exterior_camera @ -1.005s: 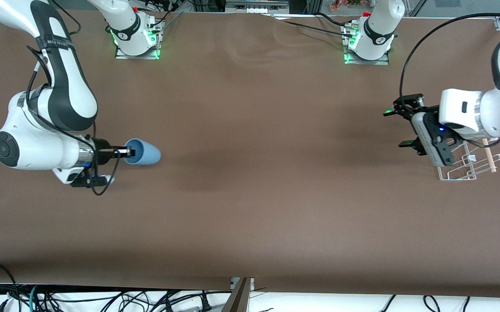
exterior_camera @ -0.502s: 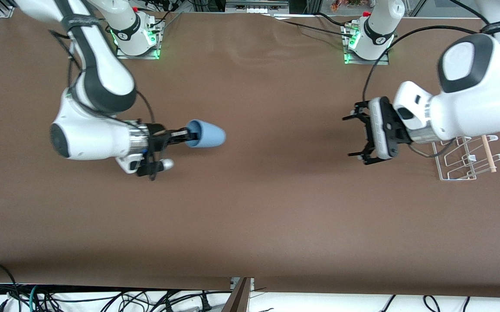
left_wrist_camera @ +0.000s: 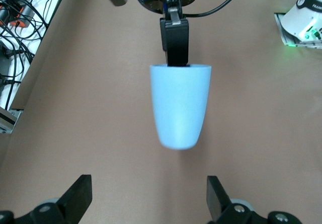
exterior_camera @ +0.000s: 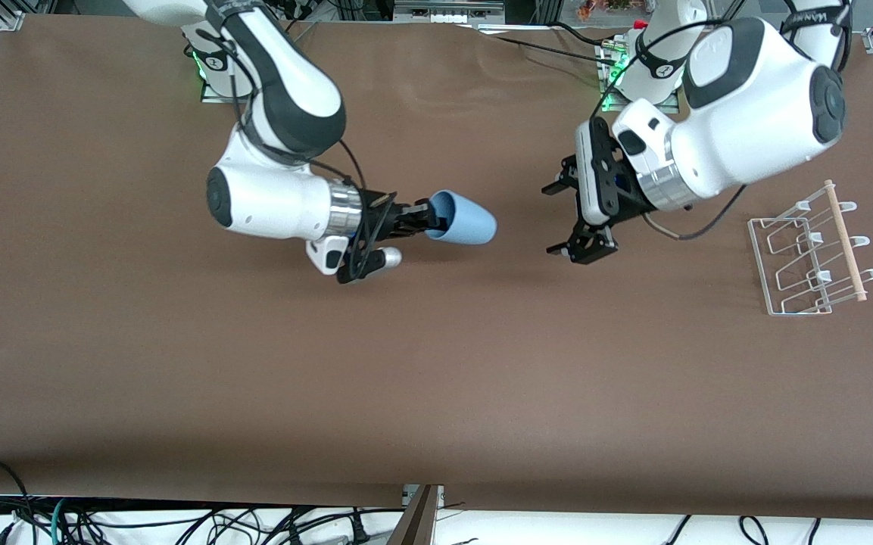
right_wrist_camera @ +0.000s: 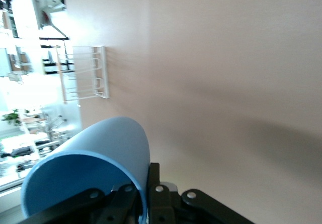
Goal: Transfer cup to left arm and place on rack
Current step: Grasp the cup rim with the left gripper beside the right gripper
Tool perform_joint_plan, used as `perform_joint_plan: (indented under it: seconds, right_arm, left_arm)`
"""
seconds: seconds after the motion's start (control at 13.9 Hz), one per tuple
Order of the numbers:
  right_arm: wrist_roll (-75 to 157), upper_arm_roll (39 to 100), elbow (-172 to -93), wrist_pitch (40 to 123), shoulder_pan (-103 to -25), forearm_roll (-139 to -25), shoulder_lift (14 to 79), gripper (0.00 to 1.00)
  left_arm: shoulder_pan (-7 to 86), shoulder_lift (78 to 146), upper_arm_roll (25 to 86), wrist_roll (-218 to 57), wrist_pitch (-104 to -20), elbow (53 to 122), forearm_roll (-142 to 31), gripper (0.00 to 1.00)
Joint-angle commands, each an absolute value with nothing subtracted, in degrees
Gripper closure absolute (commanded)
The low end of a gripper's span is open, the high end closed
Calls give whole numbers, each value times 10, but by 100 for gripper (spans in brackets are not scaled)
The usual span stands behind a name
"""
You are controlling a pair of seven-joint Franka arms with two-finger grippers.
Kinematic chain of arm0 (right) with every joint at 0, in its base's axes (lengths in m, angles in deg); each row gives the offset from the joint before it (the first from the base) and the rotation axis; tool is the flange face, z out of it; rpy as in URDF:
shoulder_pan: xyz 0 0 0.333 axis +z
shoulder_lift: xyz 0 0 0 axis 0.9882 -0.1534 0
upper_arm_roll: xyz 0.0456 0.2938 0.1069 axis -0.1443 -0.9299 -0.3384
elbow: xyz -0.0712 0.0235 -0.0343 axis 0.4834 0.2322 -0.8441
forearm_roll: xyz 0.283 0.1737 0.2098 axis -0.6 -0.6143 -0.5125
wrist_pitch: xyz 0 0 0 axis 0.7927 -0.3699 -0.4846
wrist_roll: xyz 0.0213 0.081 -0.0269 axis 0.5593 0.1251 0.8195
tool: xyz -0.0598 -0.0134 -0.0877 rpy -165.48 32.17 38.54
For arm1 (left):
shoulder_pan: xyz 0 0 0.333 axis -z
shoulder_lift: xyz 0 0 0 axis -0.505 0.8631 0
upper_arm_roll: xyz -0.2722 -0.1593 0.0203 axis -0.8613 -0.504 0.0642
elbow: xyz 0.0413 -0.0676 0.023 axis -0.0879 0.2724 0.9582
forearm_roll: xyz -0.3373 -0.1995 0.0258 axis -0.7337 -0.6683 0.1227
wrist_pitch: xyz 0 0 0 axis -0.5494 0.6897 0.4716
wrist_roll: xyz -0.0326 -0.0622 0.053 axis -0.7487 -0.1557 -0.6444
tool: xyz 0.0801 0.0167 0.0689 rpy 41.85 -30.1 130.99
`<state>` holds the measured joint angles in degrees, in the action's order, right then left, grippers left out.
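The light-blue cup [exterior_camera: 463, 219] hangs in the air on its side over the middle of the table, its closed end toward the left arm. My right gripper [exterior_camera: 436, 217] is shut on its rim, one finger inside and one outside, as the right wrist view [right_wrist_camera: 146, 194] shows on the cup [right_wrist_camera: 95, 163]. My left gripper [exterior_camera: 566, 218] is open and empty, facing the cup with a gap between them. In the left wrist view the cup [left_wrist_camera: 179, 103] lies ahead of my open left gripper [left_wrist_camera: 149, 199]. The white wire rack [exterior_camera: 811, 253] stands at the left arm's end of the table.
The brown table [exterior_camera: 436, 378] is bare apart from the rack. The arm bases [exterior_camera: 228, 57] stand along the edge farthest from the front camera. Cables hang below the nearest table edge. The rack also shows in the right wrist view [right_wrist_camera: 83, 73].
My right gripper has carried the cup toward the table's middle. My left gripper has swung away from the rack toward the cup, staying open. The gap between them has narrowed.
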<state>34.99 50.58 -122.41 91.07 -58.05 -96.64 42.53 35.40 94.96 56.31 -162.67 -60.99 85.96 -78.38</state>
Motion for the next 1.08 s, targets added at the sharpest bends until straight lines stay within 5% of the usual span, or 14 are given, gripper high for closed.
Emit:
perform_joint_plan:
  seconds: [0.0, 0.36, 1.0]
  right_arm:
    - [345, 508, -1196, 927, -563, -994, 417, 100]
    - [345, 508, -1180, 945, -538, -1034, 418, 100]
    - [345, 508, -1172, 951, -528, -1036, 418, 100]
  left_arm:
    - [364, 911, 560, -1649, -659, 922, -795, 0]
    - [365, 908, 530, -1651, -742, 967, -794, 0]
    - [366, 906, 519, -1634, -750, 979, -795, 0]
